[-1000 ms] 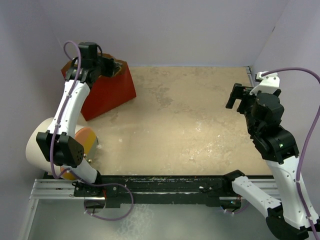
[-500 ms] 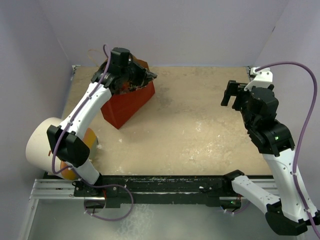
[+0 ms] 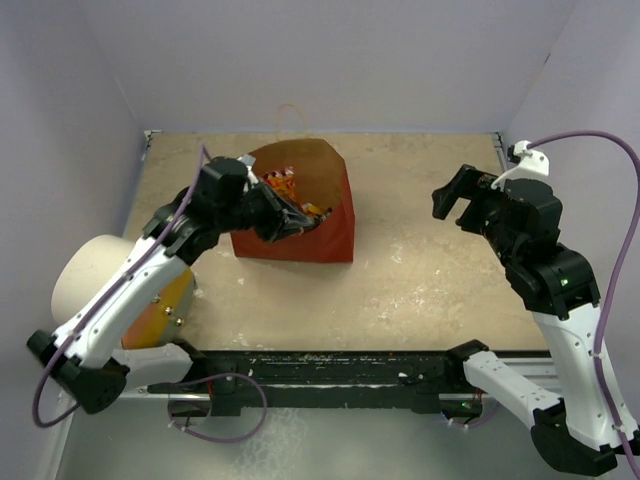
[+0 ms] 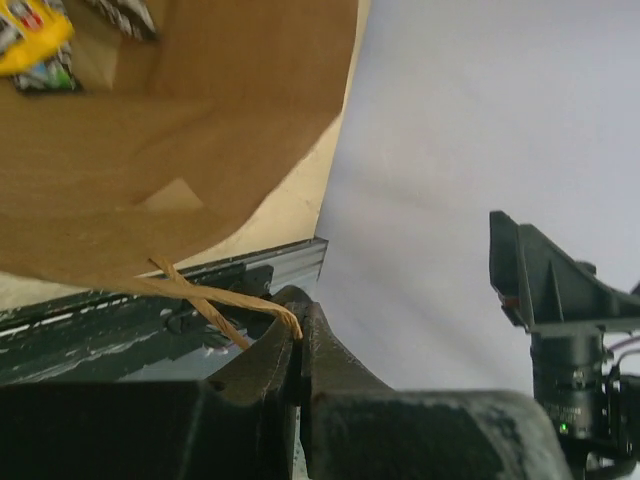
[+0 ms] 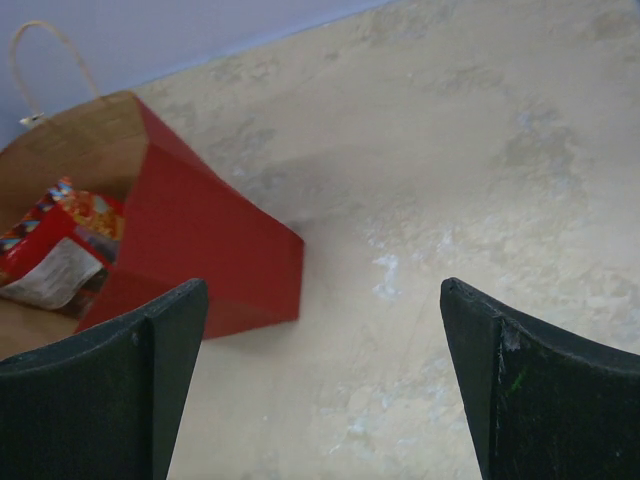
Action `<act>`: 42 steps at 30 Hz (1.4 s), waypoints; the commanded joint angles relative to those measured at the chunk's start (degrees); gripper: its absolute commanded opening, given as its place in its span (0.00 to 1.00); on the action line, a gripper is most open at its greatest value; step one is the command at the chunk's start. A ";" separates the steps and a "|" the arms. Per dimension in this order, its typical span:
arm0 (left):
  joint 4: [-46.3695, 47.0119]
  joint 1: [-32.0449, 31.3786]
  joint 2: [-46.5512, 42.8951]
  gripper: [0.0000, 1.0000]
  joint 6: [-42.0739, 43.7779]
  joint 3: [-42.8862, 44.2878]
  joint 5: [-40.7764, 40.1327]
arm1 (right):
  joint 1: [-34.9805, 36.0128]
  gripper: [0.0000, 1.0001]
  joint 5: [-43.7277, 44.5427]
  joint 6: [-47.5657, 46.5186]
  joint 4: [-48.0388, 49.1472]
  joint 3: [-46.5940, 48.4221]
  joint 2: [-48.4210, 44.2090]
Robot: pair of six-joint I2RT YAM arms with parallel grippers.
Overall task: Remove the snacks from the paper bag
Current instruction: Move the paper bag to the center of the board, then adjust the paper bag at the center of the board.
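Workspace seen from above and from both wrists, read left to right. At the near-left edge of the table [image 3: 420, 270] lies a white cylinder [image 3: 85, 285] with an orange end, which has no part in the task. The left arm reaches past it to the paper bag [image 3: 320, 238], which sits left of centre with a red outer face toward the near side and its brown mouth gaping upward. Whether its base rests flat cannot be told. The left gripper [image 4: 300, 335] has its jaws closed, pinching the bag's thin string handle [image 4: 215, 300] just at the fingertips.

Inside the bag lie the snacks [image 3: 285, 185], none of them yet out. A yellow packet [image 4: 28, 30] shows in the left wrist view and a red packet [image 5: 55, 250] in the right wrist view. A second handle [image 5: 83, 72] loops free at the far rim.

Well to the right, apart from the bag, hovers the right gripper [image 5: 325, 370], jaws spread wide and holding nothing.

Probable hazards:
- The string is held only at the tips and could slip out, or tear from the paper, under a hard pull.
- The bag, steadied by string alone, could slide or tip when the right gripper enters, spilling or burying the packets.
- The shiny packets may themselves slide from a shallow pinch.
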 commanded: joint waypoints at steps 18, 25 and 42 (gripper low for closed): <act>-19.31 -0.68 -24.58 0.22 -0.55 -6.91 -7.89 | 1.22 1.00 -42.48 0.24 18.95 7.07 23.60; -20.57 -0.62 -21.97 0.34 2.36 -3.09 -12.69 | 0.70 0.98 -39.42 -4.98 11.57 18.37 36.02; -20.17 -0.70 -15.23 0.45 7.83 2.54 -17.86 | 0.45 0.43 -49.19 -7.27 9.55 30.70 50.29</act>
